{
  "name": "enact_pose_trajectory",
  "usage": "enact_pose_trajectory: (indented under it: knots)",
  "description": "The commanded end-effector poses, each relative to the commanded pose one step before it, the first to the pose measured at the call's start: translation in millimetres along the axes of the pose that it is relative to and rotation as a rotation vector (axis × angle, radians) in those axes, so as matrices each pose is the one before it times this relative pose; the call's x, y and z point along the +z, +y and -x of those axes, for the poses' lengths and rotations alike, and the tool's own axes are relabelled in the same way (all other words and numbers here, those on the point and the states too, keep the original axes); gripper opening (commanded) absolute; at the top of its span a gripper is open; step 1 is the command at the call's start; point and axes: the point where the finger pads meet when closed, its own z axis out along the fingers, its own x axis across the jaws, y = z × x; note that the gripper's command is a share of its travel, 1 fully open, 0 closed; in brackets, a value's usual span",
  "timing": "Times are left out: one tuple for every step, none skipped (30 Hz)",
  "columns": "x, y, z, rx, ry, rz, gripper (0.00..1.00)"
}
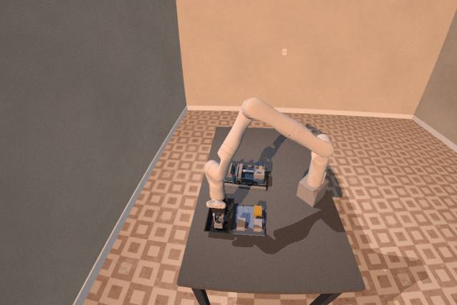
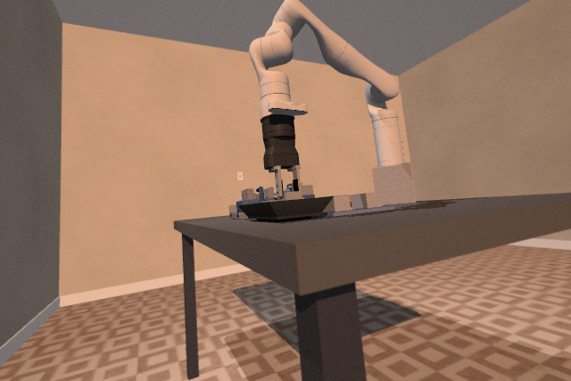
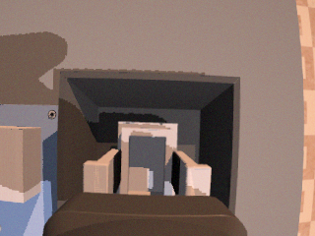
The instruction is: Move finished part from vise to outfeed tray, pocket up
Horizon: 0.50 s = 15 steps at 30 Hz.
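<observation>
While the pincer (image 1: 218, 220) (image 2: 286, 194) (image 3: 146, 165) grips the part (image 1: 218, 225) (image 3: 172, 132), pocket up, lower it level into the tray (image 1: 208, 224) (image 2: 277, 209) (image 3: 236, 123), releasing only once its underside sits flat.

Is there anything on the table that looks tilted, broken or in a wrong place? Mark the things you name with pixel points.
Nothing stands out. The jaws (image 1: 218, 224) (image 2: 286, 195) are shut on the finished part (image 3: 147, 130), pocket up, at the outfeed tray (image 1: 208, 224) (image 2: 277, 209) (image 3: 236, 123); whether it touches the floor, I cannot tell.

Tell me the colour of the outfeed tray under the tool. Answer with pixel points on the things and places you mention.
Black or very dark grey; the wrist view shows the outfeed tray (image 1: 208, 224) (image 2: 258, 210) (image 3: 217, 128) best.
</observation>
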Motion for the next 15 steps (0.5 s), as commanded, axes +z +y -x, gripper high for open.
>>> enact_pose_trajectory:
  knots:
    - [0.24, 1.46, 1.13, -0.01222, 0.00075, 0.00461, 0.00]
    - [0.03, 0.00, -0.02, -0.00004, 0.00002, -0.00001, 0.00]
    - [0.05, 0.00, -0.03, -0.00006, 0.00004, -0.00001, 0.00]
    - [0.07, 0.00, -0.04, -0.00009, 0.00005, -0.00002, 0.00]
    - [0.10, -0.01, -0.06, -0.00012, 0.00007, -0.00003, 0.00]
    - [0.12, -0.01, -0.07, -0.00015, 0.00009, -0.00003, 0.00]
    - [0.15, -0.01, -0.09, -0.00018, 0.00011, -0.00004, 0.00]
    - [0.18, -0.01, -0.11, -0.00021, 0.00013, -0.00005, 0.00]
    - [0.21, -0.01, -0.12, -0.00025, 0.00015, -0.00005, 0.00]
    - [0.23, -0.01, -0.14, -0.00028, 0.00017, -0.00006, 0.00]
    - [0.26, -0.02, -0.15, -0.00031, 0.00019, -0.00007, 0.00]
    - [0.28, -0.02, -0.17, -0.00034, 0.00021, -0.00007, 0.00]
    - [0.31, -0.02, -0.18, -0.00037, 0.00023, -0.00008, 0.00]
    - [0.33, -0.02, -0.19, -0.00039, 0.00024, -0.00008, 0.00]
    - [0.35, -0.02, -0.20, -0.00042, 0.00026, -0.00009, 0.00]
